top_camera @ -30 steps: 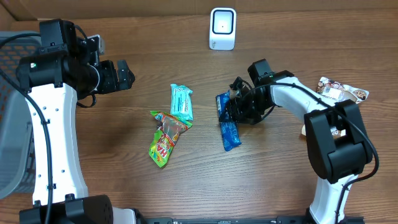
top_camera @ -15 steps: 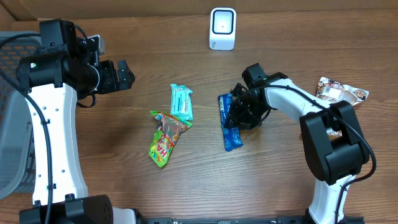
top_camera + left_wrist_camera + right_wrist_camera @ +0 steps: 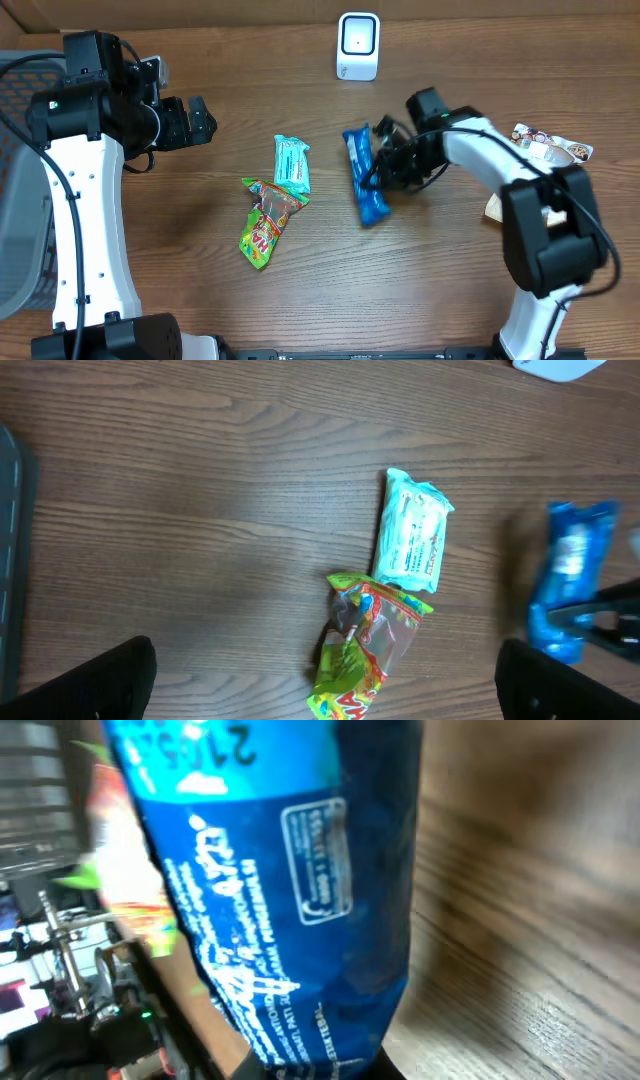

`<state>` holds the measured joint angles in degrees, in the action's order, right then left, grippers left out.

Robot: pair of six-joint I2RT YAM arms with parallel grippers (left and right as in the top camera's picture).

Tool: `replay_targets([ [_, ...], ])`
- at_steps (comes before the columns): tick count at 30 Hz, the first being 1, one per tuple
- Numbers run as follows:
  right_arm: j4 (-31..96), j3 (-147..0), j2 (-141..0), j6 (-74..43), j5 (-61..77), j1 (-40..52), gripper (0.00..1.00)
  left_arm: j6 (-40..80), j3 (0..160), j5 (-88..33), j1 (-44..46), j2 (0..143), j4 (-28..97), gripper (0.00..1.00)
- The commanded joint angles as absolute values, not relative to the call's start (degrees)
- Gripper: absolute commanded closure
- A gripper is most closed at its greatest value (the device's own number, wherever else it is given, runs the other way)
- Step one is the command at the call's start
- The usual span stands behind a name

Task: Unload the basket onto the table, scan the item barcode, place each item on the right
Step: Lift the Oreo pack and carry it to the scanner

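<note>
My right gripper [image 3: 385, 172] is shut on the lower part of a blue snack packet [image 3: 365, 180], just right of the table's middle. In the right wrist view this packet [image 3: 290, 890] fills the frame, with white print on it and its bottom end pinched at the gripper [image 3: 320, 1065]. A white barcode scanner [image 3: 358, 45] stands at the far edge, behind the packet. My left gripper [image 3: 200, 122] hangs open at the left, well above the table. In the left wrist view the gripper [image 3: 330, 690] has nothing between its fingers, and the blue packet [image 3: 570, 575] shows at the right edge.
A teal packet [image 3: 291, 164] and a green candy bag [image 3: 265, 220] lie left of the blue one, and both show in the left wrist view [image 3: 412, 540] [image 3: 365, 650]. Another snack packet [image 3: 545, 147] lies at the far right. A grey basket [image 3: 15, 200] stands at the left edge.
My right gripper has shut on the blue packet and drawn it a little toward the far edge, its top end now nearer the scanner. The left arm has not moved.
</note>
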<state>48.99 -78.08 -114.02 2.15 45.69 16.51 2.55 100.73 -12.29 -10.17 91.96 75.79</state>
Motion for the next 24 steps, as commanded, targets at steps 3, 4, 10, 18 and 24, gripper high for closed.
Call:
replay_targets([
  [3,48.73,-81.52,-102.39,7.81,54.33,14.7,0.96,1.26,100.22,-13.13,-10.07,91.74,75.81,0.01],
  [4,48.93,-81.52,-100.97,7.81,54.3,14.7,0.96,1.26,100.22,-13.13,-10.07,91.74,75.81,0.0],
  [10,49.43,-81.52,-92.77,8.01,54.3,15.03,0.96,1.26,100.22,-13.13,-10.07,91.74,75.81,0.0],
  [18,47.83,-81.52,-89.82,4.03,47.24,16.16,0.96,1.26,100.22,-13.13,-10.07,91.74,75.81,0.0],
  [24,44.23,-81.49,-89.84,-2.98,24.97,21.87,0.96,1.26,100.22,-13.13,-10.07,91.74,75.81,0.01],
])
